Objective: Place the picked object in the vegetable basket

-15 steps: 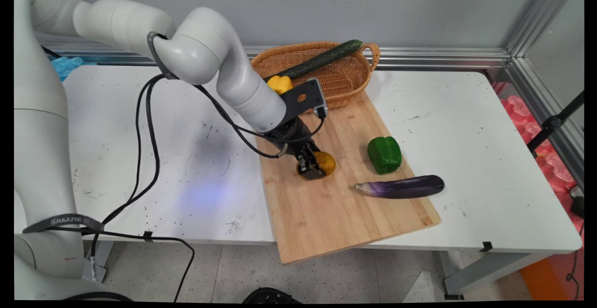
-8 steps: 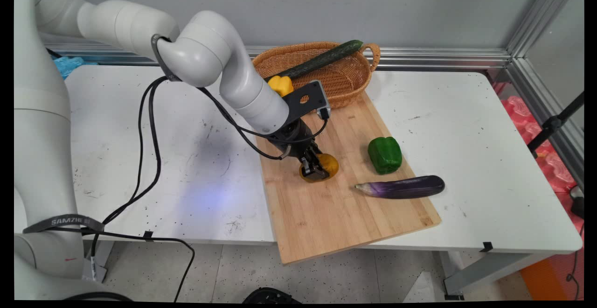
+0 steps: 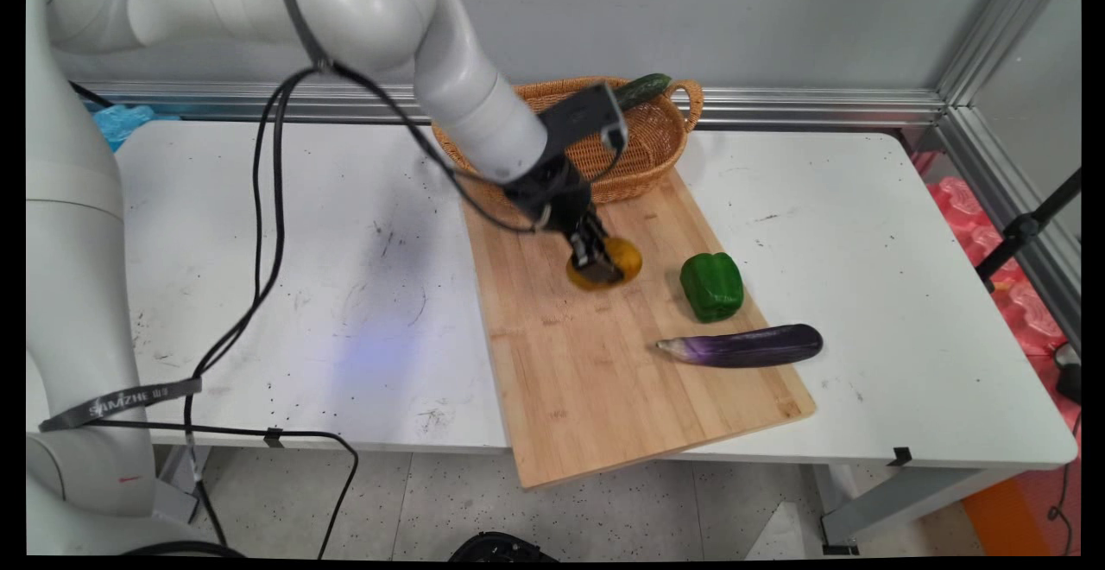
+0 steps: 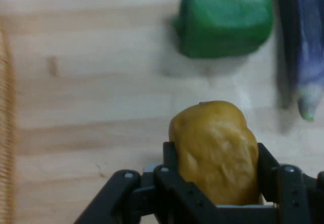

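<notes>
My gripper (image 3: 600,262) is shut on a yellow-brown potato (image 3: 620,261) and holds it lifted above the wooden cutting board (image 3: 604,363). In the hand view the potato (image 4: 215,150) sits between the two black fingers (image 4: 169,158), with the board below it. A green bell pepper (image 3: 711,286) lies on the board just right of the potato, also seen as the green pepper (image 4: 225,16) in the hand view. A purple eggplant (image 3: 742,346) rests near the board's right edge, and the eggplant (image 4: 304,47) shows at the hand view's right side.
A wicker basket (image 3: 643,142) stands at the back behind the board, with a dark green cucumber (image 3: 643,86) lying across its rim. The arm covers the basket's left part. Black cables (image 3: 268,207) hang from the arm over the table's left side.
The gripper has risen with the potato and moved back and right, toward the basket. The arm now hides the yellow pepper in the basket. Pepper and eggplant have not moved.
</notes>
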`<state>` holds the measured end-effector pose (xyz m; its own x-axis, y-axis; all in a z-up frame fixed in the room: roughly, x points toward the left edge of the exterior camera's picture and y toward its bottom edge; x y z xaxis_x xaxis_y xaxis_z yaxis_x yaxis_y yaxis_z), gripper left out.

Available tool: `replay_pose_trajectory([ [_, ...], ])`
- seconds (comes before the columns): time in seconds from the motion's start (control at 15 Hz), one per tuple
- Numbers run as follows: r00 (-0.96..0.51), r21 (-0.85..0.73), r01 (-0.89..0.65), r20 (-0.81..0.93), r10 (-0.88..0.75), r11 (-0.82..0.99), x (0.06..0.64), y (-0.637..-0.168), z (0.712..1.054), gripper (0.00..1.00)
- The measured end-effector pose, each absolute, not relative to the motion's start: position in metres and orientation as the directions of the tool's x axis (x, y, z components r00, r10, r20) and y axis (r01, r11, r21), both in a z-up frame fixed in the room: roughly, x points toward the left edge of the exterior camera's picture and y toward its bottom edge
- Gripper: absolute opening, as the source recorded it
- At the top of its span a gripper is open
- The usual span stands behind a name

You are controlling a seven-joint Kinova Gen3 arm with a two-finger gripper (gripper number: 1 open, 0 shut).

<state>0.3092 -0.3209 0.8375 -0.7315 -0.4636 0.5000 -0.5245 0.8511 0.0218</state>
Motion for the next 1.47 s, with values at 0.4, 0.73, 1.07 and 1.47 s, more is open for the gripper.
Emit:
replay_pose_trajectory([
  [0.4,-0.728,-0.033,-0.532,0.529,-0.437,0.846,0.317,-0.370,0.883,0.00],
  [0.73,-0.729,-0.088,-0.545,0.541,-0.419,0.834,0.330,-0.404,0.902,0.00],
  [1.07,-0.726,-0.137,-0.562,0.553,-0.408,0.816,0.343,-0.432,0.905,0.00],
  [1.47,-0.717,-0.168,-0.583,0.568,-0.405,0.795,0.355,-0.462,0.891,0.00],
])
